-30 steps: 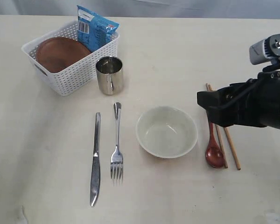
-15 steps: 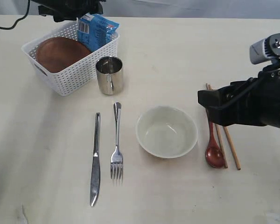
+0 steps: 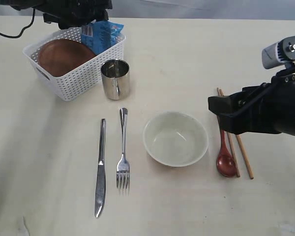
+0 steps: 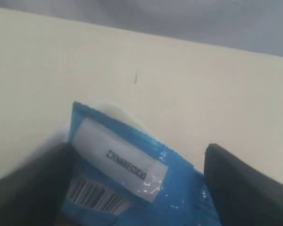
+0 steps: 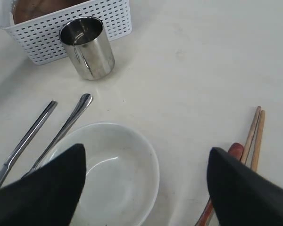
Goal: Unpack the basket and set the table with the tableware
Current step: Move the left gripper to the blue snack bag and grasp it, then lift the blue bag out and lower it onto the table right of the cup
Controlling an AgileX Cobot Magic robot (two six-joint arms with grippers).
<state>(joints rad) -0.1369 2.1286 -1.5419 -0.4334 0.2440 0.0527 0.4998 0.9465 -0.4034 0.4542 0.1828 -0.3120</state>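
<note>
**Spotter:** Where is everything sitting?

**Operator:** I'm seeing the knife [image 3: 101,167], fork [image 3: 123,157], bowl [image 3: 175,138], spoon [image 3: 224,158] and chopsticks [image 3: 243,157] lying out on the bench [image 3: 187,59]. The cup [image 3: 115,78] is standing just beside the near right corner of the basket [image 3: 83,78]. The plate [image 3: 64,55] is waiting inside the basket, at far left, with the packet [image 3: 107,33] standing at its right.

**Spotter:** And the grippers?

**Operator:** I'm hovering the left gripper [image 4: 137,148] over the basket, jaws spread on either side of the packet's top and pinching nothing. The right gripper [image 5: 146,151] is hanging spread and empty above the bowl's right side, near the spoon.

**Spotter:** What's worrying you?

**Operator:** I'm lined up on the packet. If I close here, I'm lifting the snack, not the plate. I'm also judging that the plate, lying low against the basket wall, is giving the jaws little edge to bite. A poor grip could drag the light basket along and knock the cup over. On the right, dropping lower risks nudging the spoon and chopsticks out of line.

**Spotter:** Any writing?

**Operator:** I'm reading nothing for sure. The packet is carrying a white sticker [image 4: 127,167] with one line of dark print, too blurred to make out, and a barcode [image 4: 94,200] beside it. No brand is showing.
</note>
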